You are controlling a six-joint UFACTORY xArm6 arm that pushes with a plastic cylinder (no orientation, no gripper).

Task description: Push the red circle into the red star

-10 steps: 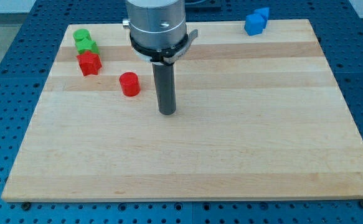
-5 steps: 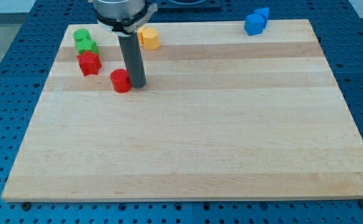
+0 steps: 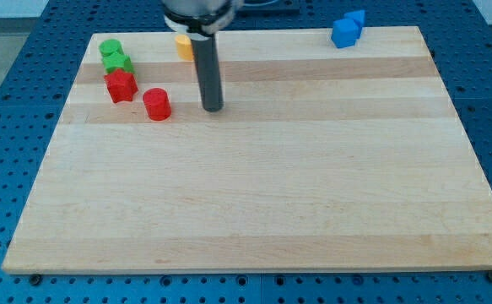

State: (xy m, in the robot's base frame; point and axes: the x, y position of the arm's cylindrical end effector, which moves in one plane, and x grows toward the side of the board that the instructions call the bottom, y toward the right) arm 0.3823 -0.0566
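Note:
The red circle [image 3: 156, 104] lies on the wooden board [image 3: 254, 203] near its upper left. The red star [image 3: 121, 85] sits just up and to the left of it, with a small gap between them. My tip [image 3: 213, 109] rests on the board to the right of the red circle, clearly apart from it. The rod rises straight up from there to the view's top.
Two green blocks [image 3: 112, 56] sit together above the red star at the board's top left. A yellow block [image 3: 184, 46] is partly hidden behind the rod. Two blue blocks [image 3: 346, 29] stand at the top right edge.
The tip swung left and pushed the red circle left toward the red star, then drew back to the right, leaving the circle apart from it.

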